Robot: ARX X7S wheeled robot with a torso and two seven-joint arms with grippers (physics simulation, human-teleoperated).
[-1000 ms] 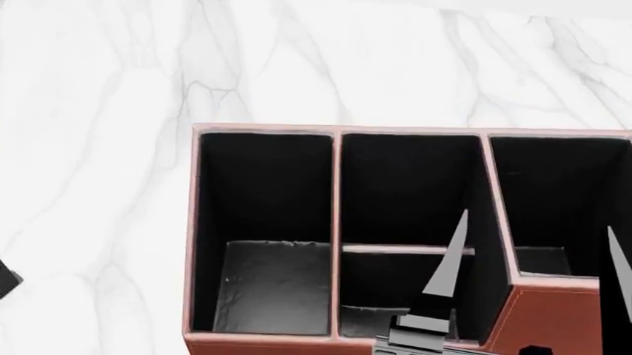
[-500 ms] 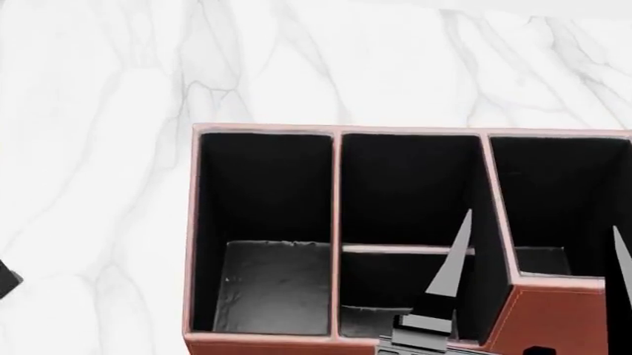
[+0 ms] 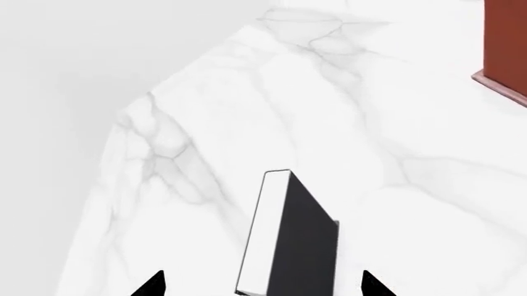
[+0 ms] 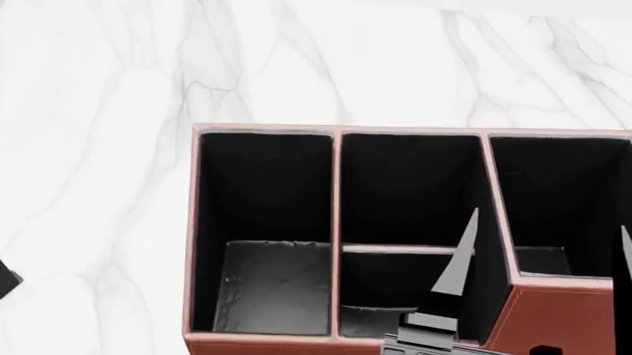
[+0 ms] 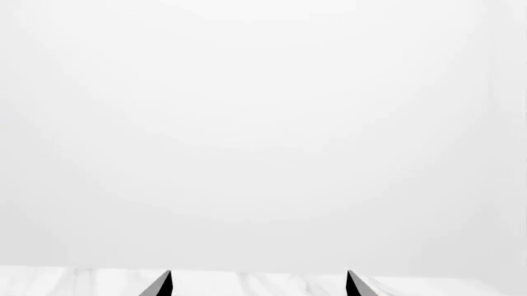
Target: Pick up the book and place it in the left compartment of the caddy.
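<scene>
The book (image 3: 288, 240), thin with black covers and white page edges, stands on its edge on the marble table in the left wrist view. My left gripper (image 3: 263, 287) is open, with one fingertip on each side of the book and a gap to both. The caddy (image 4: 336, 342) is reddish-brown with a black inside and fills the lower head view. Its left compartment (image 4: 265, 285) has a wrinkled black floor and holds nothing. My right gripper (image 4: 541, 285) is open and empty, hovering over the caddy's middle and right sections. Only a corner of the book is seen in the head view.
The white marble table (image 4: 118, 148) spreads to the left of the caddy and behind it. A corner of the caddy (image 3: 506, 49) shows in the left wrist view, beyond the book. A small dark corner of the book sits at the head view's left edge. The right wrist view shows the table edge (image 5: 263, 280) and a blank wall.
My right gripper has shifted slightly to the right in the head view. The caddy has not moved.
</scene>
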